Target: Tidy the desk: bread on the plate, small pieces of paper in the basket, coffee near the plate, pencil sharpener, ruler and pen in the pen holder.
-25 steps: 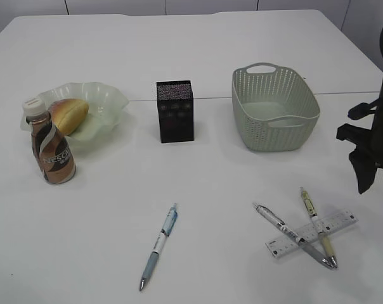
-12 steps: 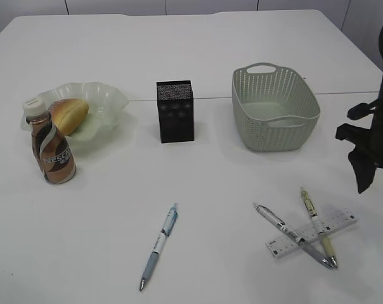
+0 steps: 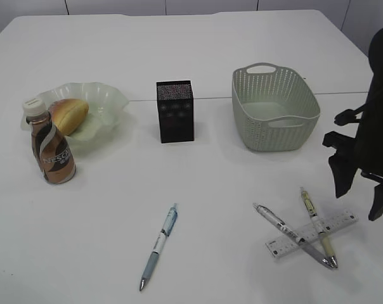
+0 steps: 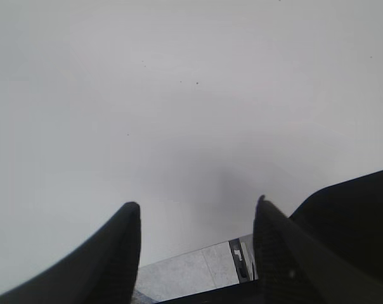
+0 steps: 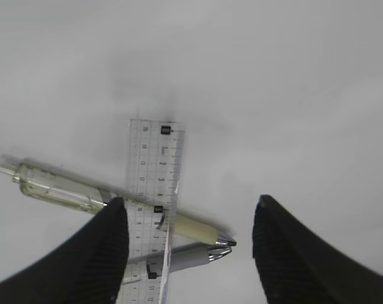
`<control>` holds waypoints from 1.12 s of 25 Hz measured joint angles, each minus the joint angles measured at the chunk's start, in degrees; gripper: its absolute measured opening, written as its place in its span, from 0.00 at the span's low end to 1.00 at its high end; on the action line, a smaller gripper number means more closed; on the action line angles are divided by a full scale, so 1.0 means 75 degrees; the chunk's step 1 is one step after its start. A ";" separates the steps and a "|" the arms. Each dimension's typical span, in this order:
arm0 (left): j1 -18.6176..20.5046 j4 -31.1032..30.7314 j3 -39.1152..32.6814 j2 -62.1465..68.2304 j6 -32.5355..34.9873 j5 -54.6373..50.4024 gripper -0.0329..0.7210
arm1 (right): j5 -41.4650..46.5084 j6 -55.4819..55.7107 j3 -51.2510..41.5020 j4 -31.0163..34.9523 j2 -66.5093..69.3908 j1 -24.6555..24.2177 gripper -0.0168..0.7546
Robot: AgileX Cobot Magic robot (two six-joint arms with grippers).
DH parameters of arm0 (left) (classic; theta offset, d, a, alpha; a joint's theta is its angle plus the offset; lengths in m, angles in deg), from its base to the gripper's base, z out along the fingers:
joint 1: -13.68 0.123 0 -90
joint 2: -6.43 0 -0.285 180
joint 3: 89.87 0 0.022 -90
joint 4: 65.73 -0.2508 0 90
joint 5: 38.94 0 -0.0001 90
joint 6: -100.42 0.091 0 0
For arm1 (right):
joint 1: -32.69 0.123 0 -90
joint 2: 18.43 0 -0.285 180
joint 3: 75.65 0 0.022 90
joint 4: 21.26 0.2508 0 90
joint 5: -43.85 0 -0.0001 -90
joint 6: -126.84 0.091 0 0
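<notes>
Black fingers of the right gripper point downward at the right edge of the desk, jaws spread apart with nothing between them. It hangs above and just right of the ruler, clear of the surface. From the right wrist view the clear ruler lies under a yellowish pen, with a silver pen tip poking out beside it; both fingers frame this cluster without touching it.

The left gripper is seen only from its own wrist camera, jaws parted and empty over bare white tabletop.

Bread sits on the plate at the left, and the coffee stands upright just in front of that plate. The pen holder stands mid-desk, the basket to its right. A blue pen lies alone nearer the front edge.
</notes>
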 joint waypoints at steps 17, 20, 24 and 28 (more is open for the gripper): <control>0.0000 0.0000 0.0000 0.0000 0.0000 -0.0026 0.60 | -0.0701 0.0000 0.0000 0.0466 0.0444 0.0000 0.53; 0.0000 0.0000 0.0000 0.0000 0.0000 -0.0026 0.60 | -0.0633 0.0000 0.0000 0.0466 0.0444 0.0000 0.53; 0.0000 0.0000 0.0000 0.0000 0.0000 -0.0026 0.60 | -0.0563 0.0000 0.0000 0.0436 0.0444 0.0000 0.53; 0.0000 0.0000 0.0000 0.0000 0.0000 -0.0026 0.60 | -0.0563 0.0000 0.0000 0.0364 0.0465 0.0000 0.53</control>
